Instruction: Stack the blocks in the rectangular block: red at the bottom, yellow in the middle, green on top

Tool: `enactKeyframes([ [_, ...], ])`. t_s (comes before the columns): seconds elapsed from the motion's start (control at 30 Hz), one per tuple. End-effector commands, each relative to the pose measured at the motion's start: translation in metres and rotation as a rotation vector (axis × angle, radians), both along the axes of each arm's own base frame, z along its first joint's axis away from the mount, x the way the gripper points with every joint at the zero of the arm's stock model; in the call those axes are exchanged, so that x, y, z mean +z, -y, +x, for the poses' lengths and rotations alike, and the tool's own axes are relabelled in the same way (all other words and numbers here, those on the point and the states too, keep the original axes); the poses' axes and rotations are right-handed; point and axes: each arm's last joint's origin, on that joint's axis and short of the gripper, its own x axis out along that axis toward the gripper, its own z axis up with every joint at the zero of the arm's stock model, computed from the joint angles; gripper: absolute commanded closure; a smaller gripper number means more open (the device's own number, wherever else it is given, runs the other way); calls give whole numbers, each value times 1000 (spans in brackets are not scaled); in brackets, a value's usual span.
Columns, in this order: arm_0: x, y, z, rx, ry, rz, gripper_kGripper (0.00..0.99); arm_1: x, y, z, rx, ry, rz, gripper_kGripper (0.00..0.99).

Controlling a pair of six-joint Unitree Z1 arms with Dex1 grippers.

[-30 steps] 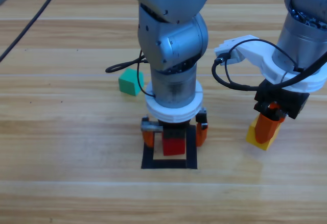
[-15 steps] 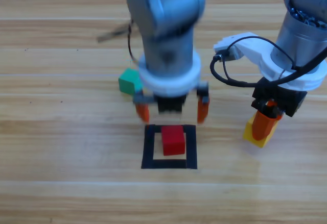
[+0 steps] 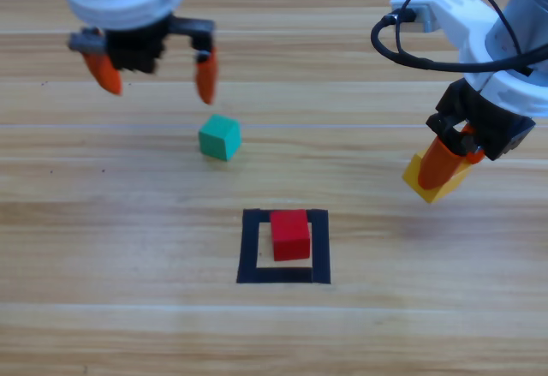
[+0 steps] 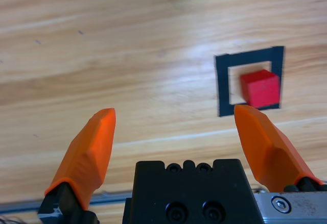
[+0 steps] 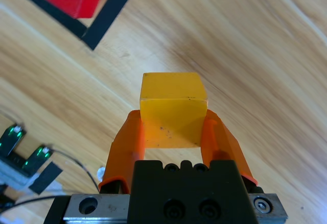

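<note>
Left gripper (image 3: 156, 74) has withdrawn up-left (jaws spread, empty); right gripper (image 3: 451, 160) lifted, clamping yellow cube (image 3: 428, 179).

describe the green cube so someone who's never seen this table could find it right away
Start at the black tape rectangle on the wooden table, which has the red cube inside it. Look up and to the left in the high view, toward the open left gripper: the green cube sits alone on bare wood there. It is the only teal-green block, lying free, while the yellow cube is held in the right gripper.
</note>
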Motion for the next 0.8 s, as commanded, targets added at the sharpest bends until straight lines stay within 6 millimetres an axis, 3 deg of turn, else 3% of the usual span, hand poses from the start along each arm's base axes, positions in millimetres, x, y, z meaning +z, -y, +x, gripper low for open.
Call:
enactKeyframes([
  [0.03, -14, -65, 63, -25, -36, -22, 0, -14, -35, -15, -52, -37, -7, 990],
  [0.1, -10, -83, 78, -66, -21, -50, 0, -15, -39, -15, -141, -58, -5, 990],
  [0.2, -6, -110, 89, -118, -14, -69, 0, -8, -64, -31, -197, -24, -16, 990],
  [0.3, -5, -120, 94, -166, -10, -59, 0, -4, -86, -36, -259, -23, -47, 990],
  [0.53, -23, -122, 118, -254, -45, -27, 0, -18, -123, -24, -389, -73, -101, 990],
  [0.8, -43, -117, 132, -293, -79, -42, 0, -42, -144, -14, -396, -88, -128, 990],
])
